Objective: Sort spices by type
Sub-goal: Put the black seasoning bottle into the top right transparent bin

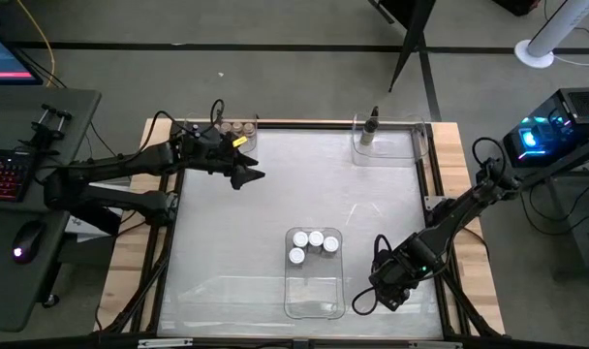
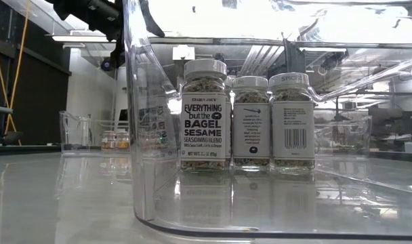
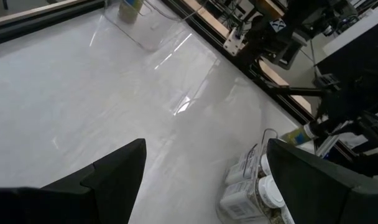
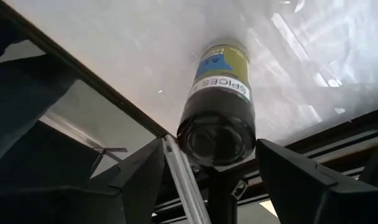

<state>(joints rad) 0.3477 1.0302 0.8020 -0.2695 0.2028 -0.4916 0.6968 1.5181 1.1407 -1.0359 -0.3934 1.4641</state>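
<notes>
The right gripper (image 4: 207,180) at the table's near right is clamped on a dark-capped cylindrical spice jar with a blue-and-yellow label (image 4: 219,99); tilted in the grip, it could slip if swung fast. The left gripper (image 1: 251,176), far left, hangs with its fingers apart and empty. Four white-capped jars (image 1: 314,243) stand in the clear plastic tray (image 1: 314,296) near centre, one dark jar (image 1: 369,126) in the far-right tray (image 1: 401,147), and about four tan-capped jars (image 1: 234,127) at the far left.

Low view: front tray (image 2: 141,135) cut off at top and right edges. Labels of the small jars (image 2: 115,140) behind it too small to read. Right wrist view: the dark-capped jar (image 4: 219,102) hides its own far end. High view: right hand (image 1: 377,296) too small to resolve fingers.
</notes>
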